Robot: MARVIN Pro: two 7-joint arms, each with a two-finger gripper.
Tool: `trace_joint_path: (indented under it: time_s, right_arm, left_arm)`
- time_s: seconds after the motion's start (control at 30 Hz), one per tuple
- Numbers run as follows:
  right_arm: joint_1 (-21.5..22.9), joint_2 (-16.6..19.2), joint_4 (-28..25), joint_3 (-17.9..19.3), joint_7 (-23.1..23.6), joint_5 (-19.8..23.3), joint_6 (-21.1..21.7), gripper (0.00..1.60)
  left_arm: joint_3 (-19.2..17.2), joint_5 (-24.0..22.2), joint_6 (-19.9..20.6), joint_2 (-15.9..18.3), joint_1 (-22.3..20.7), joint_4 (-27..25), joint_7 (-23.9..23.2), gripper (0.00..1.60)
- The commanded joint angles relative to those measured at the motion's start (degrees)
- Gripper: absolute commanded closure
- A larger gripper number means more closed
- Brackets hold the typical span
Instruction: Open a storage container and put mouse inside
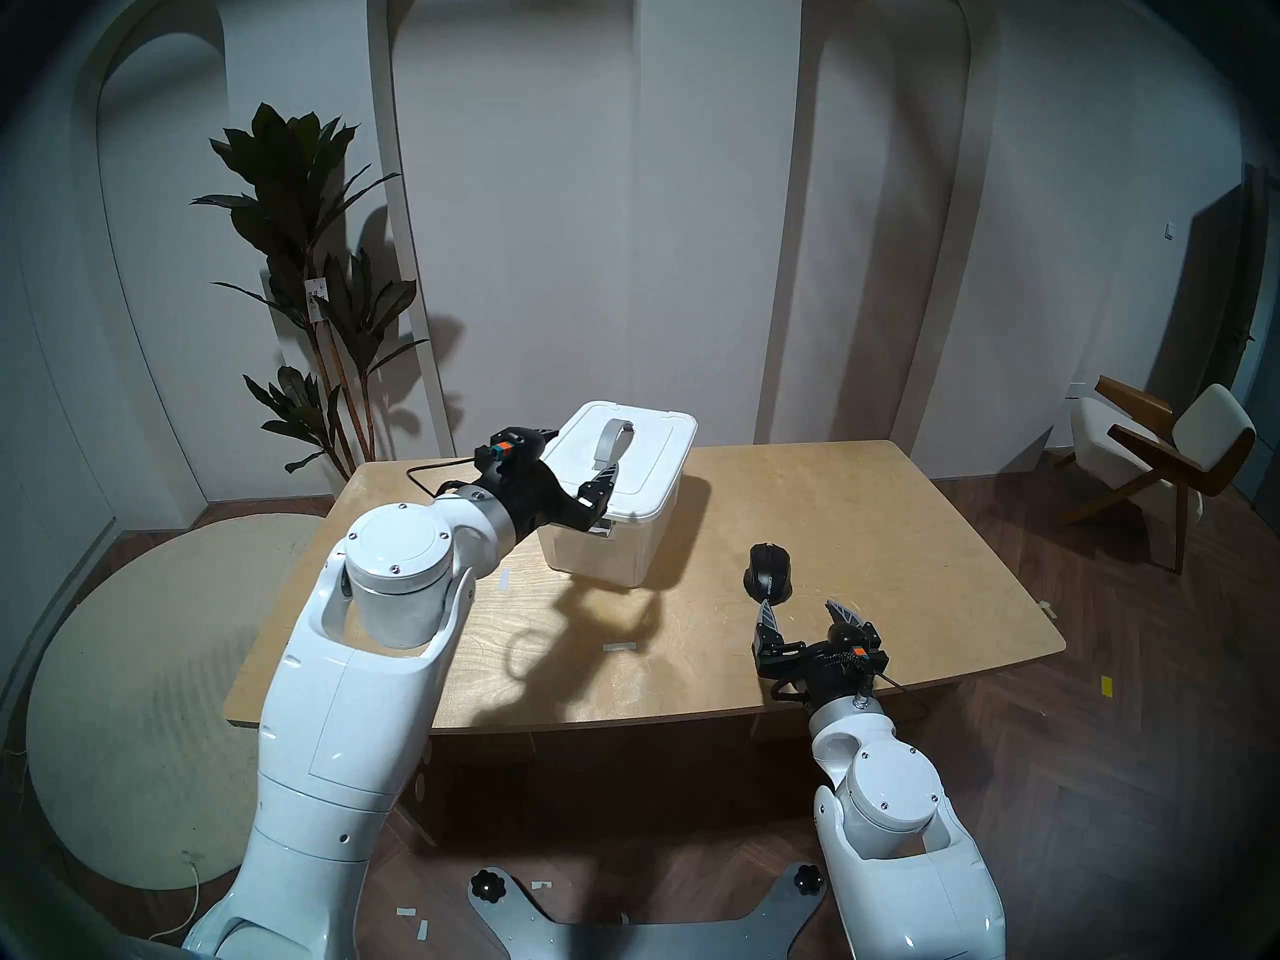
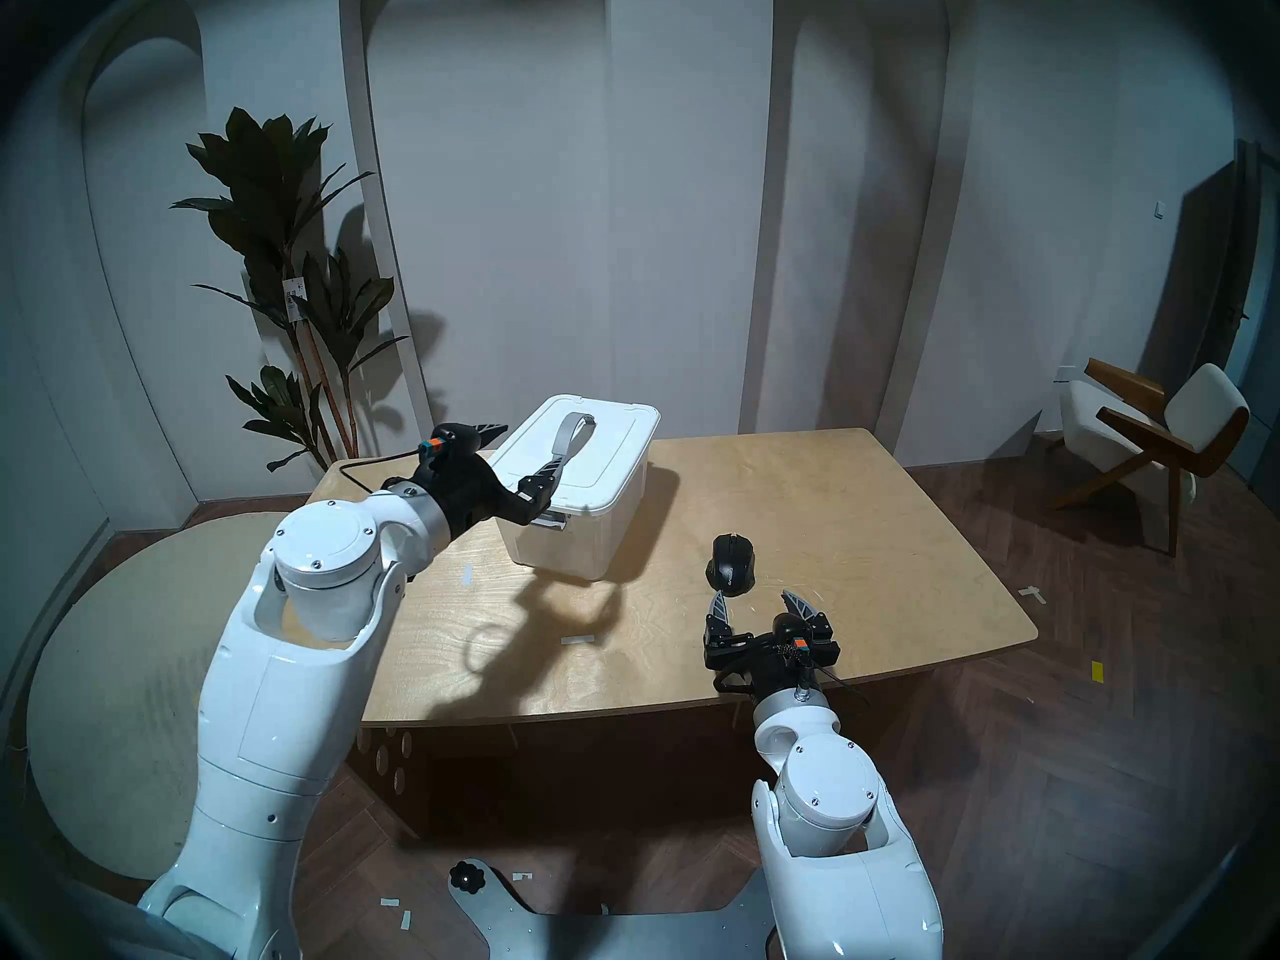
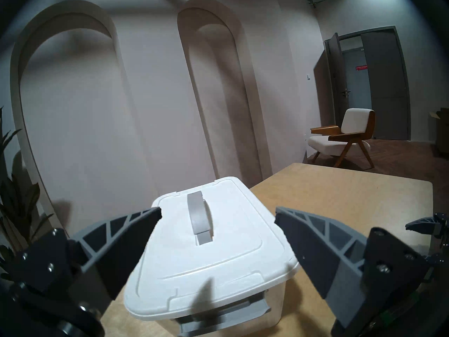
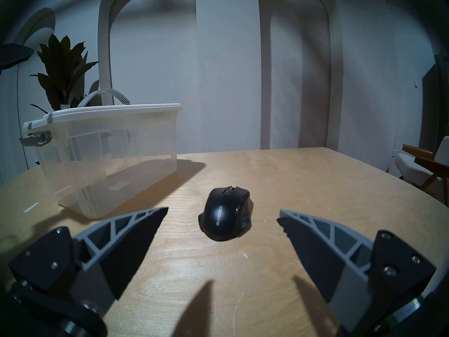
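Observation:
The storage container (image 1: 602, 550) stands at the table's back left, its white lid (image 1: 644, 480) on, with a grey arched handle (image 1: 613, 442). A grey end latch (image 3: 223, 322) shows on its near end. The container also shows in the right wrist view (image 4: 109, 154). My left gripper (image 1: 578, 456) is open and empty, hovering over the lid's near end (image 3: 206, 256). The black mouse (image 1: 767, 573) lies on the table to the container's right. My right gripper (image 1: 800, 609) is open and empty, low over the table. The mouse (image 4: 224, 213) lies just beyond its fingertips.
The wooden table (image 1: 866, 522) has small tape strips (image 1: 621, 647) near its middle. A potted plant (image 1: 312, 280) stands behind the back left corner. An armchair (image 1: 1163, 453) sits on the floor at the far right. A round rug (image 1: 138, 695) lies at the left.

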Motion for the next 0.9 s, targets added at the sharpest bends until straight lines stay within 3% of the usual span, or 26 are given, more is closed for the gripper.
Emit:
trace_joint_path:
  time_s: [0.0,0.4,0.87]
  right_arm:
    - [0.5,0.1,-1.0,0.1,0.0,-0.1,-0.3,0.0]
    - [0.5,0.1,-0.9,0.1,-0.1,0.0,-0.3,0.0]
    - [0.6,0.2,-0.9,0.1,-0.1,0.0,-0.4,0.0]
  left_arm:
    - [1.4,0.7,1.1,-4.4,-6.3,2.9,1.1,0.0]
    - [3.1,2.9,3.4,-8.3,-12.1,11.5,3.6,0.0]
    - [2.5,5.6,5.2,-12.7,-18.8,22.5,6.9,0.0]
